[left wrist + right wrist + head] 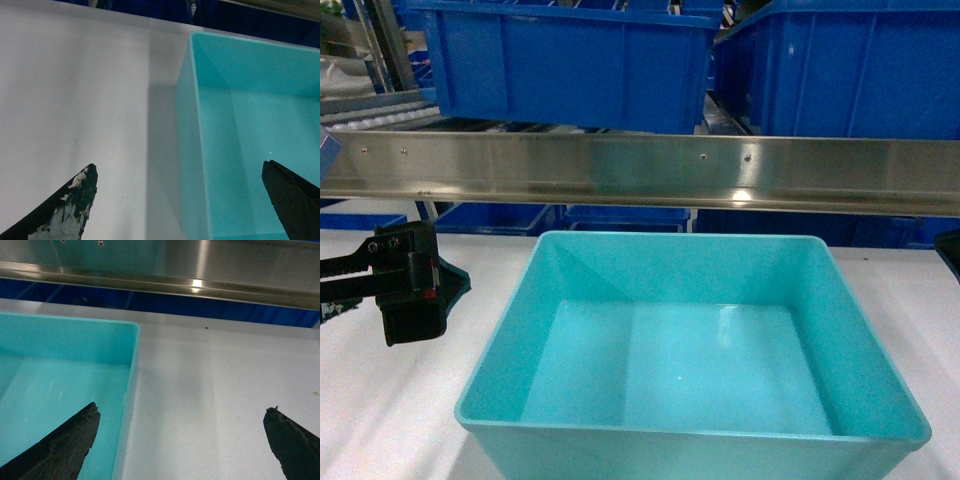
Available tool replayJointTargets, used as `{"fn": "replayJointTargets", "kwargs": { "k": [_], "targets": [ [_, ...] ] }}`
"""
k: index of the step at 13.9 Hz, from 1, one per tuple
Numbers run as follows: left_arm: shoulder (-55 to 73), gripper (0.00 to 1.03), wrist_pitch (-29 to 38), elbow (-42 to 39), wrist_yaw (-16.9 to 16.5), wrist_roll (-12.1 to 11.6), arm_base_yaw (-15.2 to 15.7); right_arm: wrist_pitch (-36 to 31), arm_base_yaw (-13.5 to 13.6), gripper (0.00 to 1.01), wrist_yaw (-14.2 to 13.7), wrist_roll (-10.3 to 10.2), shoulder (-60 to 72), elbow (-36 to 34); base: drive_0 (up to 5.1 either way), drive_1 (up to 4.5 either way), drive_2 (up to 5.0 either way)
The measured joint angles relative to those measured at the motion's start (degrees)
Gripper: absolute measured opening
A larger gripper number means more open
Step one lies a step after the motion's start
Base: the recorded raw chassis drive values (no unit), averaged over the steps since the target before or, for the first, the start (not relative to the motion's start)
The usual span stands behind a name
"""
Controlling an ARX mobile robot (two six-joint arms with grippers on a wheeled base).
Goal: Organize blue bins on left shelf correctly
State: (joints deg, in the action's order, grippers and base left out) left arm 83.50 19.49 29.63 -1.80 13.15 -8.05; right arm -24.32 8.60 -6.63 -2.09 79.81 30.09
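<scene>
The left gripper [180, 200] hung with its jaws spread wide, outside the left wall of the turquoise bin [187, 150]: one black fingertip [75, 205], its coating chipped and flaking pale, sat over the white tabletop [75, 90], while the other fingertip [292, 200] sat over the tabletop too. Neither pad touched the wall. Beyond the table's far edge lay dark blue shapes, too dim to identify

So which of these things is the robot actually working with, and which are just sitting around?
Part of the job:
- turquoise bin, empty
- steel shelf rail it belongs on
- left pincer, open, outside the bin's left wall
- right pincer, open, outside its right wall

Just there:
- dark-blue crates on the shelf
- white table
</scene>
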Motion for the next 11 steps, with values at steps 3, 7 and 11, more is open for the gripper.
{"fn": "replayJointTargets", "kwargs": {
  "k": [3,7,11],
  "targets": [
    [5.31,0.98,-5.05,4.39,0.52,-0.09,-1.73,0.04,1.25,0.98,-0.74,0.17,5.75,3.56,0.0,0.0,0.0],
    [7.67,0.98,-9.09,9.31,2.03,-3.72,-4.61,2.6,2.36,0.98,-1.05,0.66,9.35,5.55,0.0,0.0,0.0],
    [14.32,0.98,-7.5,9.79,3.5,-4.55,-6.05,5.09,5.27,0.98,-1.53,2.12,18.91,5.97,0.0,0.0,0.0]
  ]
}}
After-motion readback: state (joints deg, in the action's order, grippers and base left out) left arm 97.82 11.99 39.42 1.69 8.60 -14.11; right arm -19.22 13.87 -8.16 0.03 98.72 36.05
